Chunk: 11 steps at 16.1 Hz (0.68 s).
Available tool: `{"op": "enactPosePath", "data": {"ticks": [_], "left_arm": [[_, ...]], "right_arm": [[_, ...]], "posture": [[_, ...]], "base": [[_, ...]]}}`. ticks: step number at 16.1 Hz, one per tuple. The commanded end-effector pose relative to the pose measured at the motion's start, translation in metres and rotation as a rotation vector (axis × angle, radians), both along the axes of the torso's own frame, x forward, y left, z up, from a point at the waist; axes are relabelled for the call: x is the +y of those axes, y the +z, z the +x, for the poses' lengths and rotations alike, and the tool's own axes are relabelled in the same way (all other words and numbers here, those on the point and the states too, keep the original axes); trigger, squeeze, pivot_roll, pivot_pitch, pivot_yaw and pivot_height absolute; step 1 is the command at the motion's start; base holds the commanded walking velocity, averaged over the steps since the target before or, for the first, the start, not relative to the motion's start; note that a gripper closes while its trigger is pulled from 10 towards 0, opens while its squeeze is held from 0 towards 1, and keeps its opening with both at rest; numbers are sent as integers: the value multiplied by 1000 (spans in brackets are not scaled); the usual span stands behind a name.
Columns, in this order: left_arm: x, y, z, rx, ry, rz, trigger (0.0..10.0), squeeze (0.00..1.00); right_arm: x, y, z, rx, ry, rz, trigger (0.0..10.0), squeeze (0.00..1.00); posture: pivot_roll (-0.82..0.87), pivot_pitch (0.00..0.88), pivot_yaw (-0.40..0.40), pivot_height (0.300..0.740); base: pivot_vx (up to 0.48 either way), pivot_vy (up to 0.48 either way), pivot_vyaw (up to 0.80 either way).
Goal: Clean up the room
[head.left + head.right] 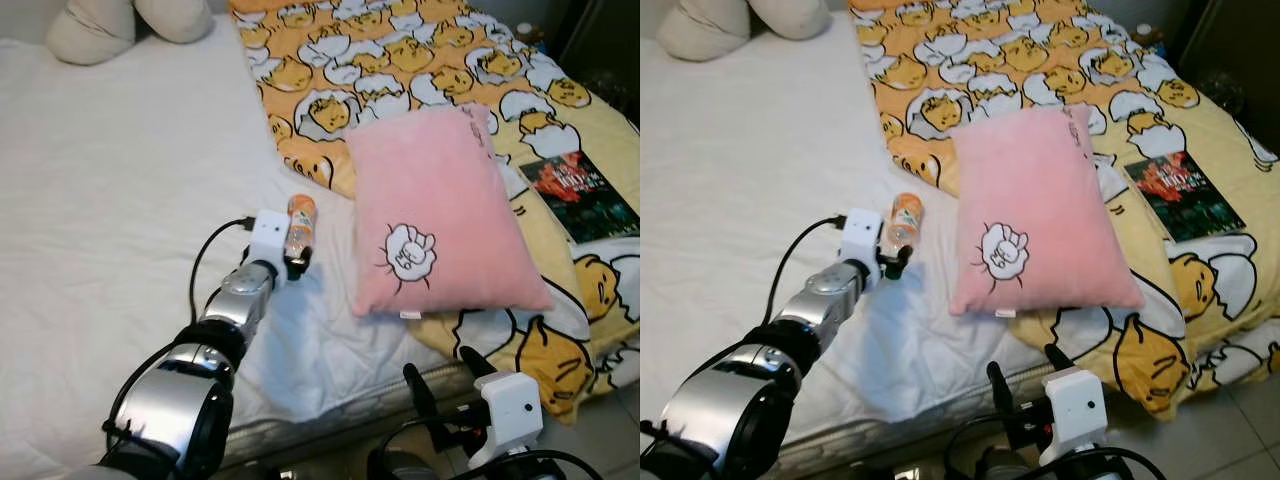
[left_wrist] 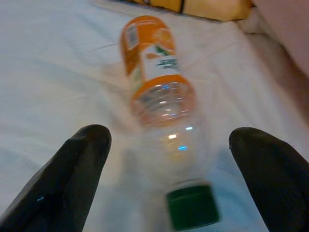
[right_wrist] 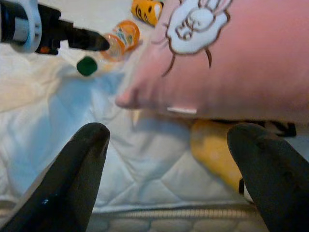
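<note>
A plastic bottle with an orange label and a green cap lies on the white sheet, just left of a pink pillow. My left gripper reaches over the bed to the bottle's cap end. In the left wrist view the gripper is open, with one black finger on each side of the bottle near its neck, neither one pressing on it. My right gripper hangs low at the mattress edge, open and holding nothing, facing the pink pillow.
A yellow cartoon-print blanket covers the right half of the bed under the pillow. A dark book lies on it at the right. Beige cushions sit at the far left corner. Tiled floor shows at the bottom right.
</note>
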<state>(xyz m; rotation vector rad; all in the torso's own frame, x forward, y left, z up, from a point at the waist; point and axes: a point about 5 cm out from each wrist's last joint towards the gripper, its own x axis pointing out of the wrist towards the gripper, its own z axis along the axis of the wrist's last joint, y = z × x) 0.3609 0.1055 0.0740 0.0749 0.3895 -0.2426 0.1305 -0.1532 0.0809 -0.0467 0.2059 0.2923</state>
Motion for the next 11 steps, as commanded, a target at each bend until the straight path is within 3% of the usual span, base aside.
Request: {"op": "enactPosePath", "data": {"ticks": [1, 3, 5, 8, 9, 11], "left_arm": [[-3, -2, -1, 13, -20, -10, 10000, 0], [-7, -5, -3, 31, -42, 2, 10000, 0], [-10, -16, -9, 109, -58, 44, 10000, 0], [-23, -25, -17, 183, -131, 73, 10000, 0], [-27, -23, -16, 179, -135, 59, 0, 0], [-27, -19, -13, 173, -107, 26, 0, 0]], "right_arm": [[1, 0, -2, 12, -2, -10, 10000, 0], [3, -1, -3, 16, 5, -8, 10000, 0], [5, 0, -3, 16, 6, -5, 10000, 0], [8, 0, 1, 6, 1, 2, 10000, 0], [9, 0, 5, -2, -5, 5, 10000, 0], [11, 0, 9, -13, -9, 8, 10000, 0]], "posture": [[-264, 174, 72, 740], [-265, 178, 75, 740], [-263, 184, 77, 740], [-260, 179, 90, 740], [-260, 172, 94, 740], [-262, 166, 100, 740]], "base": [[0, 0, 0], [0, 0, 0], [0, 0, 0], [0, 0, 0], [0, 0, 0], [0, 0, 0]]}}
